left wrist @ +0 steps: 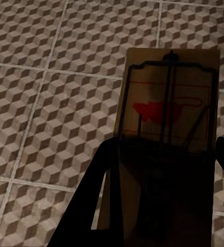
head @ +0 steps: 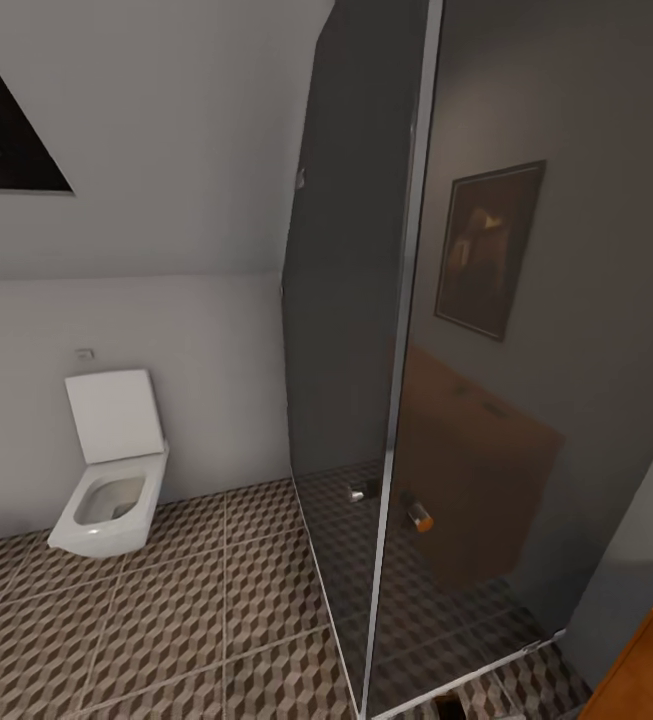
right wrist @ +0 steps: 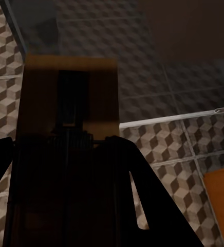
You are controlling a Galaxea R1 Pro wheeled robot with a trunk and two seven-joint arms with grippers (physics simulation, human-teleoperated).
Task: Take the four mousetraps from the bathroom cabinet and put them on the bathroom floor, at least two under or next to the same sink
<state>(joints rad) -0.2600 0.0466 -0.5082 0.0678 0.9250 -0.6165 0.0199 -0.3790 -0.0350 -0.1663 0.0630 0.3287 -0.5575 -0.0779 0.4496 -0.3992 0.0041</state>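
A mousetrap (left wrist: 166,110) is held between the closed fingers of the left gripper (left wrist: 161,164), its wooden base and wire bar pointing away from the wrist, out over the tiled bathroom floor (left wrist: 50,92). A second mousetrap (right wrist: 68,103) is gripped the same way by the right gripper (right wrist: 66,149), whose dark fingers are closed on either side of its near end; past it, the floor (right wrist: 163,149) and the metal bottom rail of a glass shower screen (right wrist: 173,117) are seen, with an orange-brown patch, probably the cabinet (right wrist: 222,206), toward 4 o'clock.

In the head view, the shower screen (head: 406,350) is met straight ahead, a toilet (head: 111,470) stands at 9 o'clock against the white wall, and a corner of the cabinet (head: 646,670) shows at 5 o'clock. The floor (head: 166,620) spreads across the lower part of the view.

As a judgement: two traps are in hand and not yet set down, so no placement can be confirmed as done. Whether the other two remain in the cabinet cannot be told. The sink has still to be reached.

Both wrists are angled downward, with the traps carried clear above the tiles rather than touching them.
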